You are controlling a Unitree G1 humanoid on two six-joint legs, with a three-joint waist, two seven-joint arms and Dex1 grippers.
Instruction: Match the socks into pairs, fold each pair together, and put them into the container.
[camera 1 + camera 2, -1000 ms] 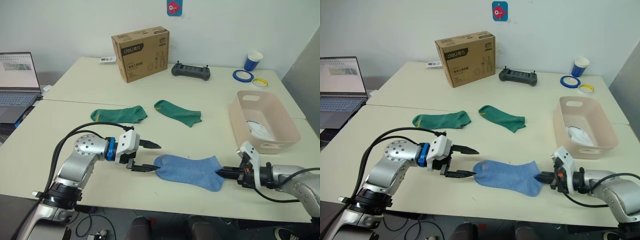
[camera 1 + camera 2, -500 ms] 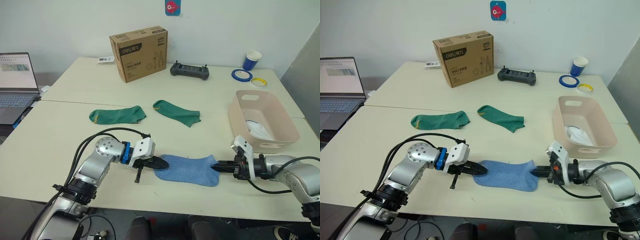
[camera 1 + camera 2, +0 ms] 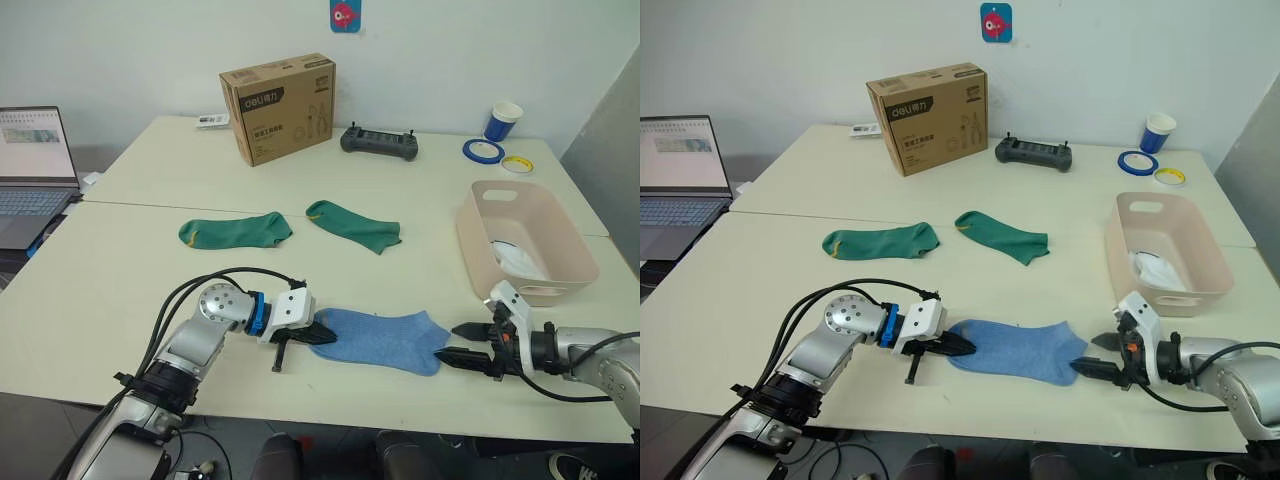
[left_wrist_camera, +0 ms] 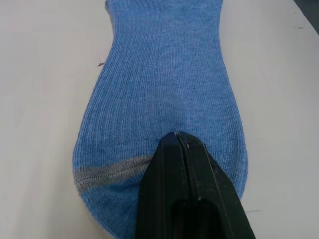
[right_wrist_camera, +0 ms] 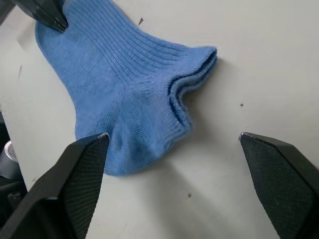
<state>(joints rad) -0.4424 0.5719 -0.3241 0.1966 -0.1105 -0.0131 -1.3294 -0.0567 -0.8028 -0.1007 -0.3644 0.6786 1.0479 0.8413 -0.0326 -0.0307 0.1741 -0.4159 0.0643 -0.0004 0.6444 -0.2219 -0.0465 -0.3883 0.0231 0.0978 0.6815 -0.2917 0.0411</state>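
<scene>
A light blue sock (image 3: 380,338) lies flat near the table's front edge, toe toward my left. My left gripper (image 3: 322,338) is shut on its toe end, fingertips (image 4: 175,142) pressed into the fabric above the grey toe stripe. My right gripper (image 3: 462,343) stands open just off the sock's cuff (image 5: 194,59), touching nothing. Two dark green socks (image 3: 235,230) (image 3: 355,226) lie apart in the middle of the table. The pale pink container (image 3: 560,290) sits at the right with a white sock (image 3: 520,262) inside.
A brown cardboard box (image 3: 280,105), a black controller (image 3: 378,140), a blue cup (image 3: 506,120) and two tape rolls (image 3: 483,150) stand along the back. A laptop (image 3: 35,160) is at the far left.
My left gripper moved in and shut on the blue sock's toe. My right gripper opened, let go of the cuff and drew back a little to the right.
</scene>
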